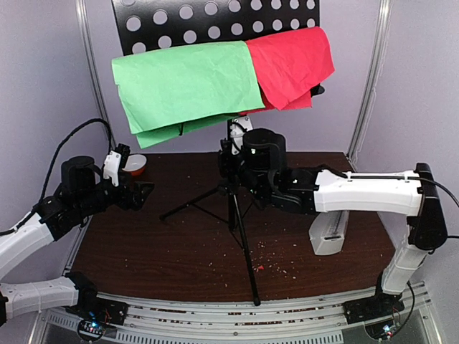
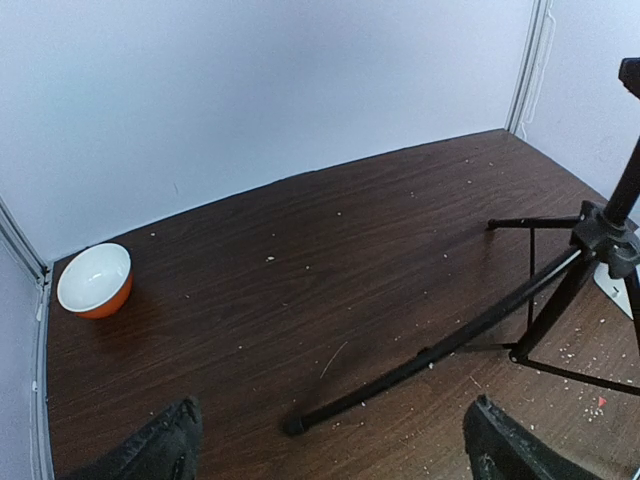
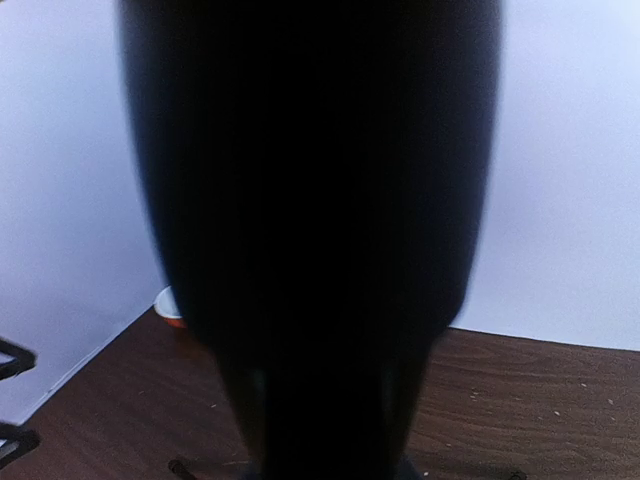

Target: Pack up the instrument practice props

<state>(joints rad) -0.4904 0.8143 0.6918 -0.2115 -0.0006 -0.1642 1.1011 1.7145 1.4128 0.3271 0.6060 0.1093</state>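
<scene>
Soft, even light, faint shadows on the table [image 1: 179,244]; the music stand [image 3: 310,200], blurred black, fills the right wrist view.

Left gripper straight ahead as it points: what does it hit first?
Probably the near tripod leg of the music stand, whose foot lies just ahead of the open left gripper; depth is unclear, so it may pass over.

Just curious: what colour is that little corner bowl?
The small round bowl is orange outside, white inside; clearest in left wrist view.
</scene>
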